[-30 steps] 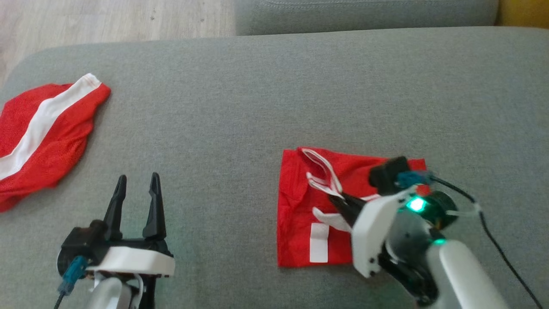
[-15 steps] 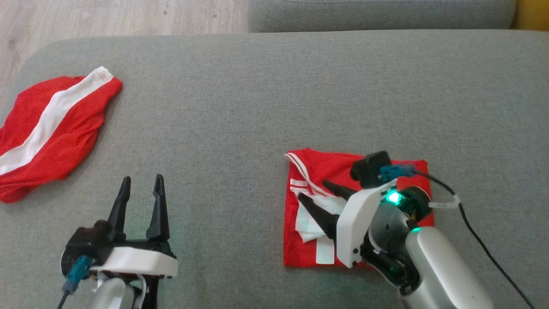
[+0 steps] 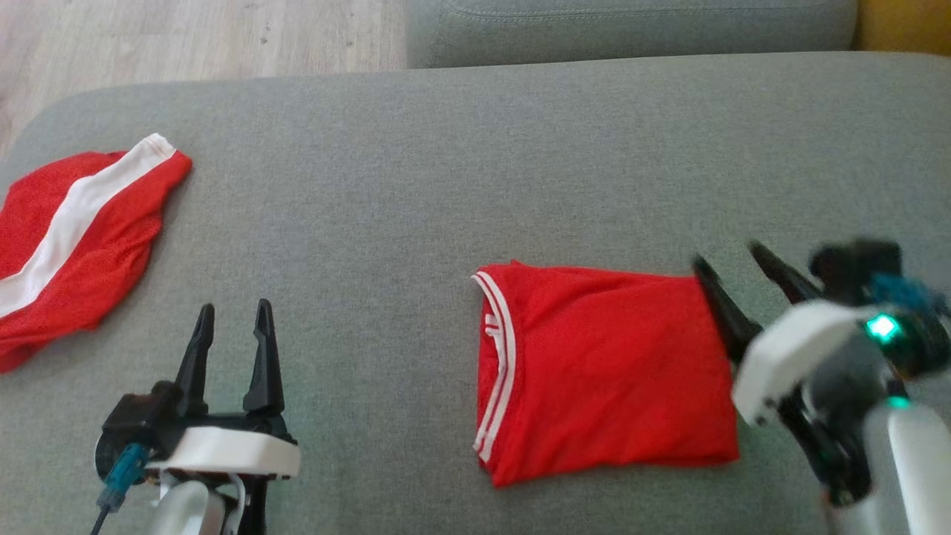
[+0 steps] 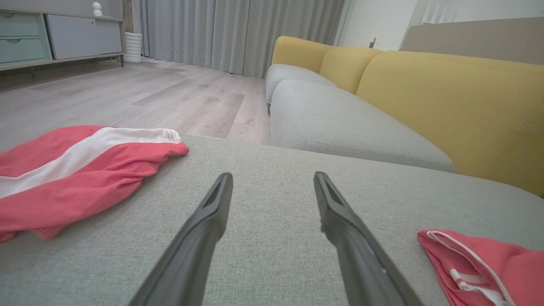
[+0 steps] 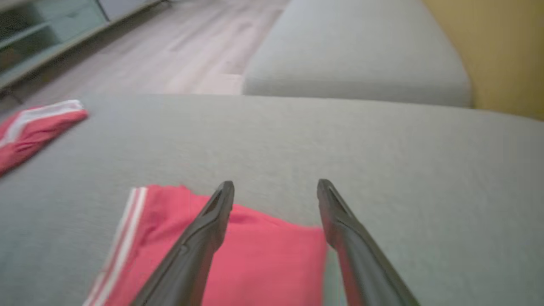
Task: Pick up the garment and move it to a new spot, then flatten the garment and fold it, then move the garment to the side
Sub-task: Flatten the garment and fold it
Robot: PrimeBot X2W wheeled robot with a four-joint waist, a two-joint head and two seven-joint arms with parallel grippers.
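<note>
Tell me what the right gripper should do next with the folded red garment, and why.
Probably draw the right gripper away from the right edge of the folded red garment, leaving it in place. It lies folded flat on the grey cushion, and the open jaws hover beside that edge, holding nothing.

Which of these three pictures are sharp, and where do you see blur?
Head view: the right gripper is smeared by blur, the folded red garment looks fairly crisp. Left wrist view: sharp throughout, even soft light. Right wrist view: soft all over, the garment's white trim fuzzy.
</note>
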